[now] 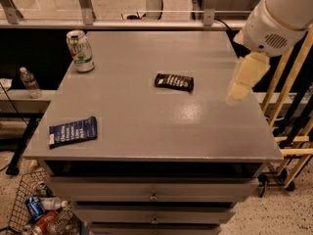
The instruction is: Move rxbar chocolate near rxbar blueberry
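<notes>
**mel_k:** What was on the bench at that moment, starting from the left?

**torq77:** Far left, off the worktop (146, 126), a water bottle (30, 81) stood on a low ledge. A wire basket (20, 197) of cans sat on the floor below it. On the worktop itself, the rxbar blueberry (73, 131) lay flat near the front-left corner, a bit skewed, pale end toward the left edge. A soda can (80, 51) stood upright at the back-left corner, well apart from it.

**mel_k:** And the rxbar chocolate?

**torq77:** The rxbar chocolate (174, 82) lay flat roughly mid-worktop, a little toward the back, with its long side running left to right. Nothing touched it, and it was well apart from the blue bar.

**mel_k:** Gripper?

**torq77:** The gripper (243, 80) hung above the worktop's right edge, under the white arm (274, 23) coming in from the top-right corner. It was right of the chocolate bar and clear of it. Honestly couldn't tell how wide it was spread, but it didn't have hold of anything.
</notes>
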`<action>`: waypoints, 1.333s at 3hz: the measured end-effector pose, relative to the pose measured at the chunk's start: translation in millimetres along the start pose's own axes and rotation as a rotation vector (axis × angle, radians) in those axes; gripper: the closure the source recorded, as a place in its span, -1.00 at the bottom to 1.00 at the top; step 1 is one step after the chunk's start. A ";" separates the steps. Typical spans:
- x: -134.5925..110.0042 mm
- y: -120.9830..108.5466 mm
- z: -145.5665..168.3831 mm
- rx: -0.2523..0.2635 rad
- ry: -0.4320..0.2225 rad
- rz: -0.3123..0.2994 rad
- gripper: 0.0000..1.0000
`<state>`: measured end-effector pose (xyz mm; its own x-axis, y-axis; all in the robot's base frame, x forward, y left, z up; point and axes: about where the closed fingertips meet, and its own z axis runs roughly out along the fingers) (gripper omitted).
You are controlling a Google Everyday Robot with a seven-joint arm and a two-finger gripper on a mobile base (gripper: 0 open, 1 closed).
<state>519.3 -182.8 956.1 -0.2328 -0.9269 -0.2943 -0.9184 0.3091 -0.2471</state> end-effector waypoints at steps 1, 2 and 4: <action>-21.1 -21.7 39.7 -0.018 -0.028 0.064 -1.00; -37.2 -38.1 79.5 -0.036 -0.113 0.111 -1.00; -72.6 -57.9 131.3 -0.075 -0.219 0.118 -1.00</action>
<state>631.4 -105.4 870.6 -0.2720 -0.8148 -0.5120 -0.9121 0.3878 -0.1326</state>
